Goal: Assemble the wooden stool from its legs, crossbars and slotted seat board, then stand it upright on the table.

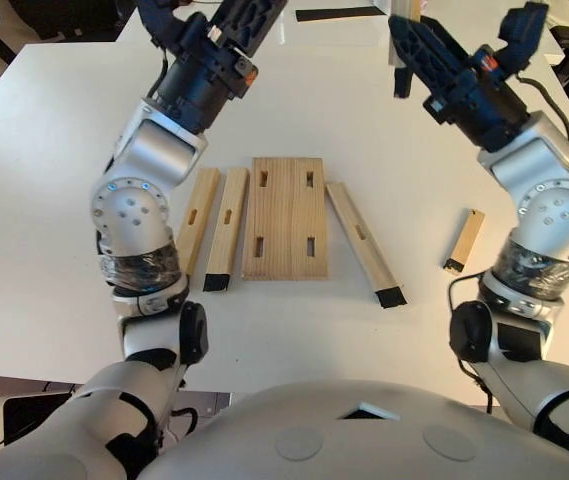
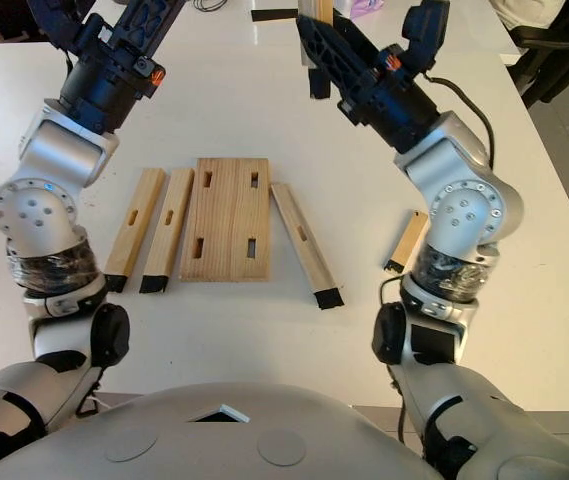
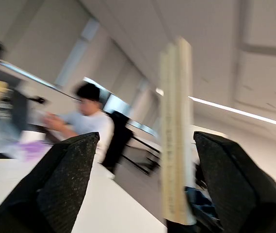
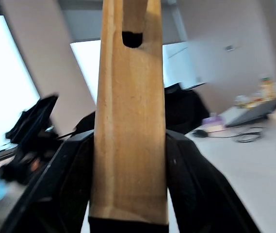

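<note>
The slotted seat board (image 1: 284,217) lies flat mid-table. Two legs (image 1: 197,220) (image 1: 226,228) lie side by side on its left, and a third leg (image 1: 364,243) lies slanted on its right. A short crossbar (image 1: 464,241) rests further right. Both arms are raised over the table's far side. My right gripper (image 4: 130,187) is shut on a fourth leg (image 4: 130,121), held upright, its black foot (image 1: 401,85) pointing down. A wooden end meets that leg's slot (image 4: 133,39). My left gripper (image 3: 147,138) is open, and nothing is between its fingers.
The white table (image 1: 54,150) has bare room to the left of the legs and along its front edge. Black strips (image 1: 336,13) lie at the far edge. Chairs and a seated person are in the room behind.
</note>
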Controlling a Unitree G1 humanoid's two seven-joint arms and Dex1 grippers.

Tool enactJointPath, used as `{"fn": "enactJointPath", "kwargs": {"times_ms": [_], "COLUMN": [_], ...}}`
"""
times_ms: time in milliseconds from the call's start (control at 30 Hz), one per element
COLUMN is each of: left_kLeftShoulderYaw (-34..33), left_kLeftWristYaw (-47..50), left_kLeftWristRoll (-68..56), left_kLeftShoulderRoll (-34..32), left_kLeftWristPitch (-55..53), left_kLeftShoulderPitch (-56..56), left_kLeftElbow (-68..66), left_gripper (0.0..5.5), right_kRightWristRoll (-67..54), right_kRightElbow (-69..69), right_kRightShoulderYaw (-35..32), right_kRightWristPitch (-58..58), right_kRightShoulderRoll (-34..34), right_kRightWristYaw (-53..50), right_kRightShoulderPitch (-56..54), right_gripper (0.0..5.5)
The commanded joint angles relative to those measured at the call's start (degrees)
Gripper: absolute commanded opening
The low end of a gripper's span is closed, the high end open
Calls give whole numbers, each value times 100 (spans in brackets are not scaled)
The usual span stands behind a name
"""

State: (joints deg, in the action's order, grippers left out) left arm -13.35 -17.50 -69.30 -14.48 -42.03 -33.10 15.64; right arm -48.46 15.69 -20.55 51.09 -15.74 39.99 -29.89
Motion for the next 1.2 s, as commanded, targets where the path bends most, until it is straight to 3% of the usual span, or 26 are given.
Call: {"fn": "enactJointPath", "kwargs": {"times_ms": [33,167,333,1200], "left_kLeftShoulderYaw": [-72,6,40,208], "left_kLeftWristYaw": [-655,-1369,-1636,-2423], "left_kLeftWristRoll": [-569,-910,-1123,-682], "left_kLeftShoulderRoll": [-556,-1051,-1447,-1652], "left_kLeftWristPitch": [-452,-809,-1088,-1056], "left_kLeftShoulderPitch": [-121,-149,-231,-455], "left_kLeftElbow": [258,417,335,-40], "left_gripper": [357,357,357,357], "right_kRightWristRoll": [-399,-455,-371,323], "right_kRightElbow": [-272,-300,-347,-465], "right_kRightShoulderYaw": [191,369,723,1686], "right_kRightWristPitch": [130,10,-227,-1035], "right_kRightShoulderRoll": [-741,-1440,-1747,-2432], "right_kRightWristYaw": [855,1695,2280,3444], "right_kRightShoulderPitch": [-391,-355,-430,-232], "right_gripper": [206,206,206,206]}}
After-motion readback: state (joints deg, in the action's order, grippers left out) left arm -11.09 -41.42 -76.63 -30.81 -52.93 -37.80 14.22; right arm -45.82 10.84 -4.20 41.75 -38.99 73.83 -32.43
